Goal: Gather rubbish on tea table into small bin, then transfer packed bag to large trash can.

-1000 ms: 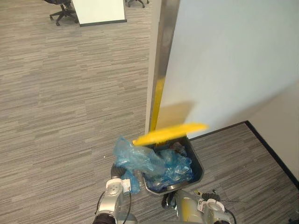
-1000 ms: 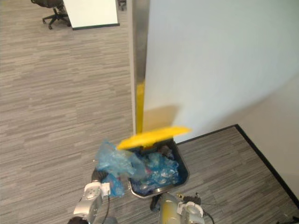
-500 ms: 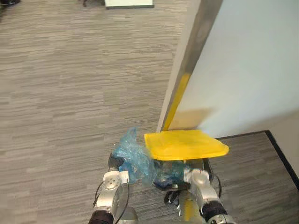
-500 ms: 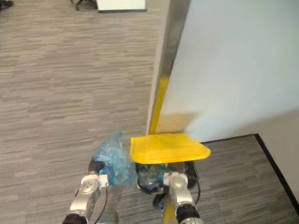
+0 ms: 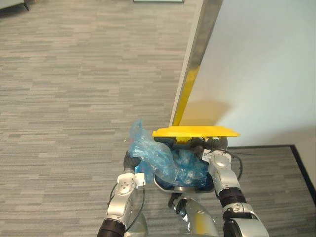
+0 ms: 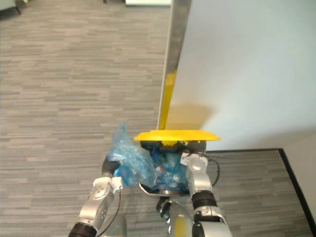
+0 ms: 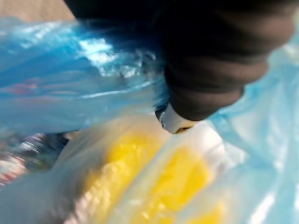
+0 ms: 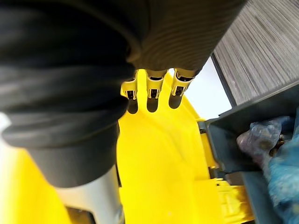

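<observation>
A: Entry one: large trash can, yellow lid?
B: Lid stood raised, right hand flat-fingered against its underside, probably to clear the mouth.
A: Entry two: blue bag?
B: It bulged over the can's left rim. Left hand sat against it, fingers buried in plastic, grip undeterminable.
</observation>
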